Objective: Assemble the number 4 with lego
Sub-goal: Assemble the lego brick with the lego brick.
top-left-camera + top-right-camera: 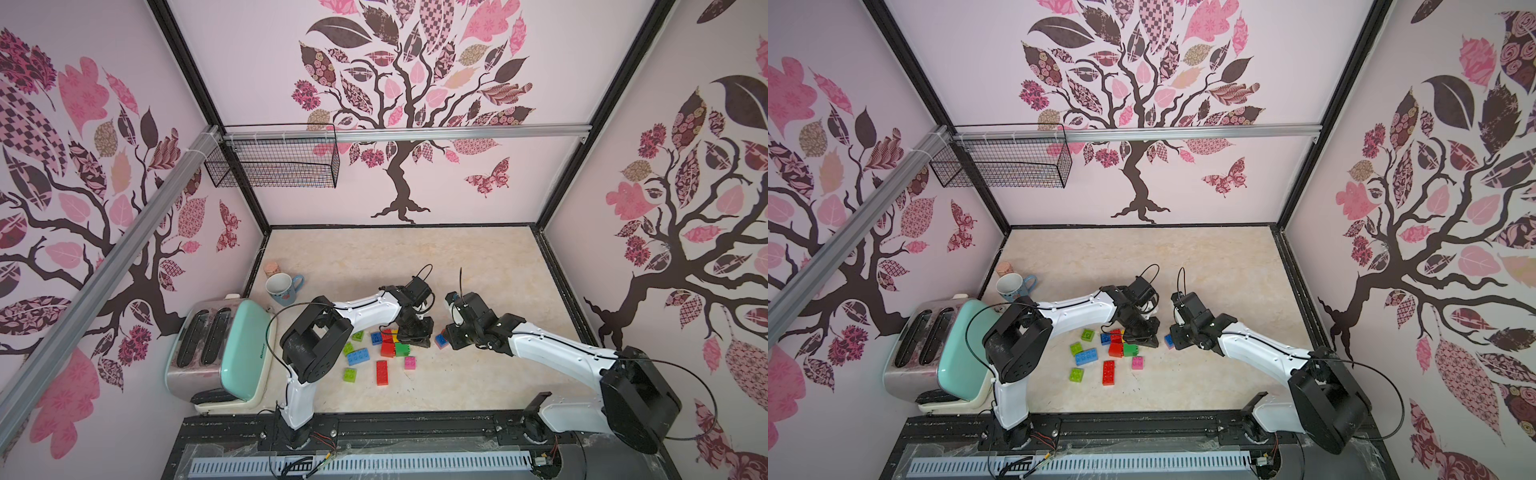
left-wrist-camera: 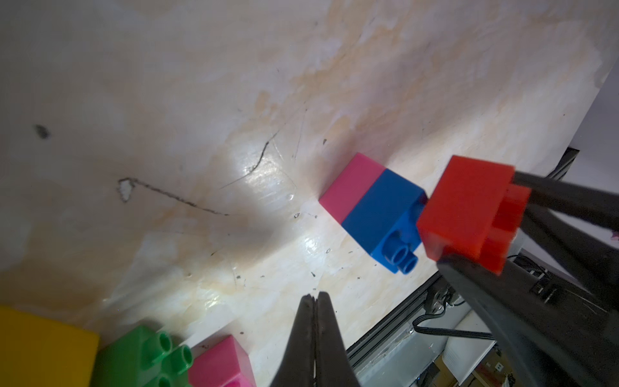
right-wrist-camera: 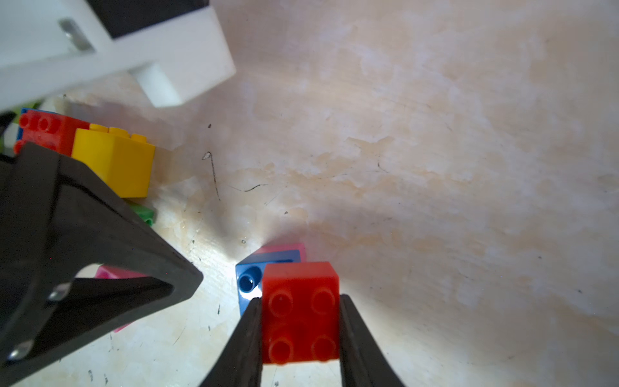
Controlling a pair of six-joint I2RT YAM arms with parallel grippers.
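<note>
- Top views: nearest the arm bases lie loose spares, a long red brick [image 1: 381,372], a lime brick [image 1: 349,375], a pink brick [image 1: 410,362] and a long blue brick [image 1: 358,356], all apart and unused.
- Just beyond them a clump [image 1: 394,348] of red, green and yellow bricks sits packed together. Whether they are clicked together I cannot tell, and it reads as no digit yet.
- The left gripper [image 2: 315,301] hangs at the clump's edge, jaws clenched on nothing.
- Beside it the right gripper [image 3: 300,300] grasps a red square [image 3: 298,321] by its sides, studs toward its wrist camera.
- Right past that brick a blue-pink pair [image 2: 368,204] stands upright on the table [image 2: 167,134], already joined. The blue studs face the red square's underside and show, so it is not seated.
- Judgement: early. One two-brick strip exists and a third brick looks about to go on; the 4's strokes and most bricks remain.
</note>
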